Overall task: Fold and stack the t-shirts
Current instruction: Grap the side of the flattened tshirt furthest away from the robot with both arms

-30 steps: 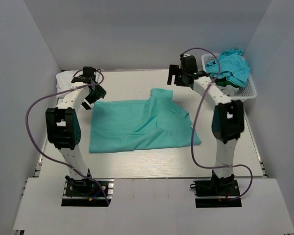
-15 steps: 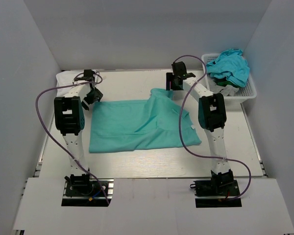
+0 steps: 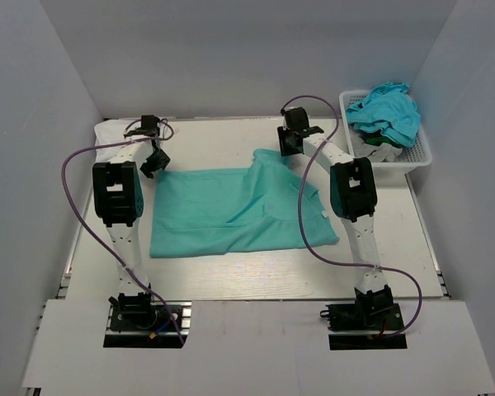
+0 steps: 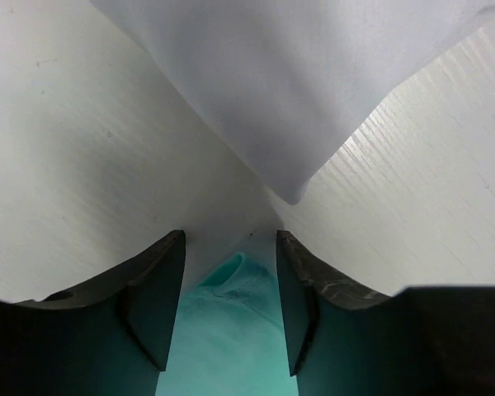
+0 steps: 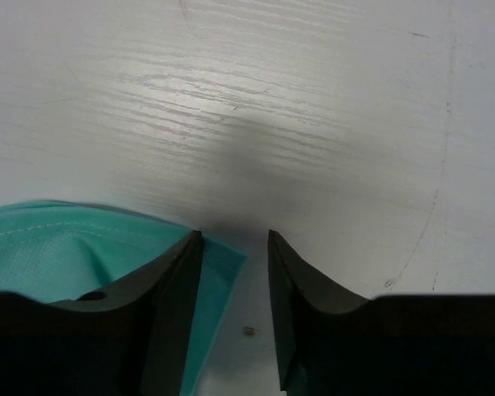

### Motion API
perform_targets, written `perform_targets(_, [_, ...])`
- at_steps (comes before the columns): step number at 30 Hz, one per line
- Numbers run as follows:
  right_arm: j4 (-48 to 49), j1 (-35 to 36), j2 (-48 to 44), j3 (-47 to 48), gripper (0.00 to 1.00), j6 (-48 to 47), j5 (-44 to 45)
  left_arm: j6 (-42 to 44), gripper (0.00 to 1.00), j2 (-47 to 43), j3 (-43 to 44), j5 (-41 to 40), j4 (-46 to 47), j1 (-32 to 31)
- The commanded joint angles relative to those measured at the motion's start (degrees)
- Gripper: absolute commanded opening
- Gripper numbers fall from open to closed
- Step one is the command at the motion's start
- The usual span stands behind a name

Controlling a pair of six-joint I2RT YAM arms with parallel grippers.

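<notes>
A mint-green t-shirt (image 3: 231, 210) lies spread flat in the middle of the table. My left gripper (image 3: 153, 162) is down at its far left corner. In the left wrist view that gripper (image 4: 231, 247) stands open, its dark fingers (image 4: 157, 305) on either side of the green corner (image 4: 239, 322). My right gripper (image 3: 289, 149) is at the shirt's far right edge. Seen from its wrist, it (image 5: 231, 239) is open, with a green hem corner (image 5: 214, 276) against its left finger (image 5: 173, 313). A white t-shirt (image 3: 107, 132) lies at the far left. Turquoise, dark green and grey t-shirts (image 3: 388, 111) fill the basket.
The white mesh basket (image 3: 414, 157) stands at the far right corner beside the right arm. The white cloth (image 4: 297, 82) lies just beyond the left gripper. Grey walls close in the table on three sides. Purple cables loop off both arms.
Both grippers have come down onto the far corners of the green shirt, the right one moving left from near the basket. Both pairs of jaws have narrowed.
</notes>
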Motion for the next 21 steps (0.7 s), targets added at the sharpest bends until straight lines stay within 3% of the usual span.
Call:
perform_targets(1, [-1.18, 0.34, 2.23, -0.46, 0.38, -1.64, -1.61, 0.74, 0.57, 1.20, -2.13, 3.98, 1.79, 0.30])
perform_targets(2, [-0.57, 0.25, 2.49, -0.29, 0.15, -1.47, -1.52, 0.74, 0.52, 1.20, -2.13, 4.68, 1.79, 0.30])
perform_targets(3, [-0.13, 0.08, 2.67, -0.20, 0.01, -1.29, -1.26, 1.35, 0.47, 1.20, -2.13, 4.68, 2.31, 0.30])
perform_targets(6, [3.82, -0.19, 2.58, 0.24, 0.00, -1.02, 2.25, 1.88, 0.27, 1.81, -1.08, 5.91, 2.32, 0.30])
perform_targets(7, [5.13, -0.10, 2.41, 0.33, 0.00, -1.98, 3.74, 1.88, 0.15, 2.51, -0.21, 5.91, 2.32, 0.30])
perform_targets(10, [13.99, -0.19, 1.00, 0.42, 0.00, -4.96, 6.81, 2.50, 0.00, 3.13, 1.38, 5.91, 1.70, 0.30])
perform_targets(16, [31.55, -0.10, -5.32, -4.92, 0.00, -12.44, 7.18, 3.11, 0.00, 2.52, -0.02, 5.91, 3.89, 0.30])
perform_targets(21, [31.96, -0.19, -4.45, -2.05, 0.00, -17.98, 9.11, 1.63, 0.00, 1.38, -0.64, 0.66, 3.90, 0.30])
